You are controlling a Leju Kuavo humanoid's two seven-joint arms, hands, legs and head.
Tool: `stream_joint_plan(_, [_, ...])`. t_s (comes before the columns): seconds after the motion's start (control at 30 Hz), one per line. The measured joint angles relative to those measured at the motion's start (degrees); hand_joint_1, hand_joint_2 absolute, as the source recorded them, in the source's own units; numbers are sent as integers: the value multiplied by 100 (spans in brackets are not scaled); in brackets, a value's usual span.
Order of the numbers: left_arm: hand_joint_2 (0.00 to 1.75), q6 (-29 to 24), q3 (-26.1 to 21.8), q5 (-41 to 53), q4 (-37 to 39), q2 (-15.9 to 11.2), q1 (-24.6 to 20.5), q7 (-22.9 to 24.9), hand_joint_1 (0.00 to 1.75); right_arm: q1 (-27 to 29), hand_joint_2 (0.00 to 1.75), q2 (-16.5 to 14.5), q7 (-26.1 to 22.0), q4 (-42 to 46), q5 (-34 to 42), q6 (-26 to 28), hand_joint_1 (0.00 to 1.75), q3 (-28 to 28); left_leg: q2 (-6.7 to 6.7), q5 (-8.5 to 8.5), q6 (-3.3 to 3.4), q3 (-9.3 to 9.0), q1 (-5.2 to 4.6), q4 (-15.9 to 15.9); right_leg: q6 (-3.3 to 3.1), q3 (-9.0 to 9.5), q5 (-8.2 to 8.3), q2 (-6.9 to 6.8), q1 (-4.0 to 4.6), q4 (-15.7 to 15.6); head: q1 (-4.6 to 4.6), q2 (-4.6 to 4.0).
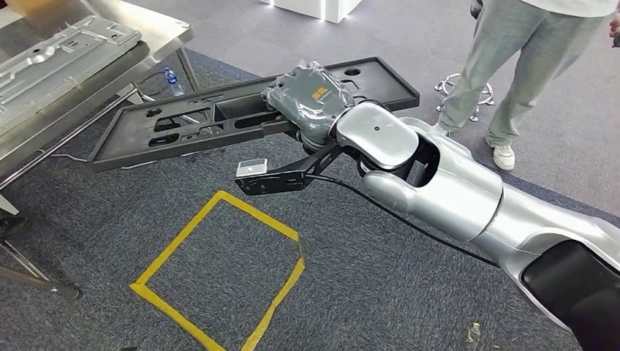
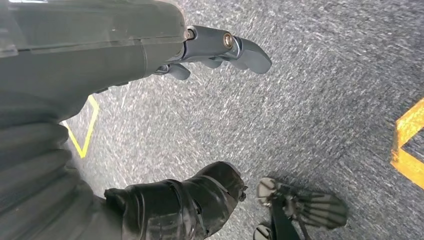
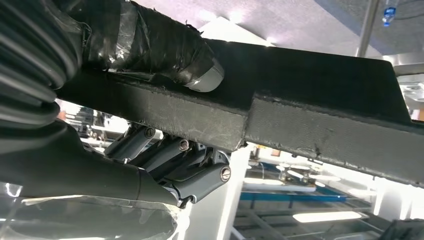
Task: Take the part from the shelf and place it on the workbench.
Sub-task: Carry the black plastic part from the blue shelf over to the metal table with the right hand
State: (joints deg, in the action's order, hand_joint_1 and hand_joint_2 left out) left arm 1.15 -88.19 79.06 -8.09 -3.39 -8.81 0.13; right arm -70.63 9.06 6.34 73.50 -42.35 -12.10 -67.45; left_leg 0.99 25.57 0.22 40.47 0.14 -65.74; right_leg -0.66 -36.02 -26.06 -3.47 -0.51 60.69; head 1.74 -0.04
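In the head view, the right hand (image 1: 311, 99) grasps the long black part (image 1: 197, 121) near its middle, holding it in the air above the grey carpet (image 1: 365, 292), across the frame's upper centre. The part's left end lies near the metal workbench (image 1: 88, 69) at upper left. The left hand (image 2: 200, 50) hangs over carpet, fingers loosely apart, holding nothing. A person (image 1: 526, 66) stands at upper right.

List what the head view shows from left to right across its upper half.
Metal workbench → water bottle → black part → right hand gripping the part → person's legs.
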Motion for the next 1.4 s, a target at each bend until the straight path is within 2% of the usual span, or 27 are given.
stream_joint_plan(0.07, [175,-1,-1,-2,0,1,-17,4,0,-8,175,-11,-1,-9,-4,1,175,0,169,-126,60,-309,-92,568,18,32,1,-101,20,-42,2,0])
stream_joint_plan(0.1, [175,-2,-1,-4,0,-2,-23,4,0,-10,175,-15,-2,-12,-5,1,175,0,203,-104,79,-350,-132,658,31,44,7,-150,27,-69,2,0])
stream_joint_plan(0.17, [175,-4,-1,-8,0,-8,-10,7,0,-13,175,-33,-5,-17,-5,3,175,0,119,-138,122,-391,-140,757,72,70,5,-226,34,-103,2,1])
stream_joint_plan(0.23, [175,-3,-1,-9,0,-10,10,13,0,-21,175,-54,-7,-25,-11,5,175,0,24,-189,171,-471,-105,876,109,33,-105,-62,20,31,-8,1])
stream_joint_plan(0.27, [175,-2,-1,-9,0,-10,3,16,0,-26,175,-59,-6,-29,-14,8,175,0,-22,-209,196,-508,-82,917,120,-73,-234,83,12,267,-12,1])
stream_joint_plan(0.33, [175,0,-1,-9,0,-7,-26,18,0,-15,175,-58,-4,-38,-17,10,175,0,-133,-210,229,-515,-75,921,129,-433,-536,296,-1,989,-14,1])
stream_joint_plan(0.37, [175,1,-1,-8,0,-4,-36,18,0,6,175,-58,-2,-43,-17,10,175,0,-201,-204,232,-513,-72,909,141,-604,-613,330,-2,1289,-13,0])
stream_joint_plan(0.4, [175,2,-1,-7,0,-1,-34,19,0,28,175,-58,2,-47,-16,9,175,0,-276,-194,228,-509,-67,889,154,-691,-587,341,-6,1406,-13,0])
stream_joint_plan(0.43, [175,2,-1,-5,0,2,-28,21,0,44,175,-58,6,-51,-16,7,175,0,-349,-178,216,-505,-58,860,165,-667,-457,345,-14,1305,-12,0])
stream_joint_plan(0.47, [175,1,-1,-3,0,3,-21,26,0,52,175,-58,11,-55,-16,6,175,0,-427,-152,194,-501,-45,814,178,-540,-250,366,-30,1007,-13,0])
stream_joint_plan(0.53, [175,-6,-1,1,-1,-4,-16,34,0,54,175,-58,20,-60,-16,5,175,0,-568,-81,126,-447,-24,681,199,-226,14,563,-80,344,-9,1])
stream_joint_plan(0.6, [175,-14,-1,4,-2,-16,-22,41,0,63,175,-60,19,-62,-16,5,175,0,-688,-52,60,-353,-7,586,185,-101,32,704,-90,90,-3,1])
stream_joint_plan(0.67, [175,-17,-1,10,-2,-24,-7,46,0,76,175,-62,17,-64,-16,5,175,0,-783,-73,13,-299,16,584,125,-100,41,619,-70,78,-4,1])
stream_joint_plan(0.7, [175,-17,-1,17,-1,-23,10,46,0,78,175,-68,22,-65,-16,6,175,0,-738,-62,-14,-281,17,566,90,-92,48,565,-73,63,0,1])
stream_joint_plan(0.77, [175,-17,-1,49,1,-25,24,42,0,70,175,-84,32,-66,-20,9,175,0,-470,92,-77,-144,8,296,30,-63,64,453,-92,16,42,0])
stream_joint_plan(0.83, [175,-9,-1,87,2,-16,6,30,0,70,175,-92,34,-73,-28,9,175,0,-201,384,-137,177,24,-349,-2,-43,67,329,-82,-14,85,0])
stream_joint_plan(0.9, [175,8,-1,110,2,2,-4,20,0,88,175,-94,32,-86,-34,2,175,0,-138,517,-159,444,49,-850,-14,-36,57,196,-70,-21,92,0])
stream_joint_plan(0.93, [175,16,-1,116,2,12,0,16,0,97,175,-95,31,-92,-34,-1,175,0,-128,444,-154,444,54,-831,-17,-30,49,135,-63,-20,96,0])
stream_joint_plan(1.0, [175,18,0,117,2,24,13,11,0,100,175,-97,32,-97,-38,-4,175,0,-46,83,-104,129,35,-217,-13,3,28,20,-47,-27,96,0])
stream_joint_plan(1.07, [175,18,0,115,2,24,3,6,0,89,175,-98,33,-99,-43,-7,175,0,197,-138,-17,-244,-54,489,9,47,14,-85,-25,-59,95,0])
stream_joint_plan(1.1, [175,18,0,114,2,24,-6,4,0,86,175,-99,33,-101,-45,-8,175,0,280,-164,23,-337,-99,678,28,63,11,-136,-13,-78,94,0])
stream_joint_plan(1.13, [175,18,-1,114,2,23,-12,2,0,86,175,-101,32,-102,-46,-9,175,0,301,-142,48,-359,-133,739,50,78,11,-189,-5,-102,94,0])
stream_joint_plan(1.17, [175,18,-1,113,2,24,-11,1,0,86,175,-102,32,-103,-46,-9,175,0,234,-156,70,-369,-143,772,78,99,8,-243,2,-122,95,0])
stream_joint_plan(1.23, [175,18,-1,112,2,27,10,1,0,82,175,-104,32,-105,-47,-9,175,0,115,-198,110,-436,-98,862,135,106,-52,-188,-5,-73,88,1])
stream_joint_plan(1.27, [175,18,-1,111,2,30,11,1,0,74,175,-104,32,-107,-48,-9,175,0,56,-221,137,-475,-74,907,154,40,-151,-66,-6,93,79,1])
stream_joint_plan(1.33, [175,18,-1,111,2,35,-8,1,0,69,175,-103,32,-114,-49,-11,175,0,-61,-235,178,-511,-54,937,166,-281,-454,226,-6,747,62,0])
stream_joint_plan(1.4, [175,18,-1,110,2,44,-26,3,0,97,175,-102,31,-126,-49,-14,175,0,-199,-224,200,-511,-54,919,181,-641,-643,328,-7,1381,60,0])
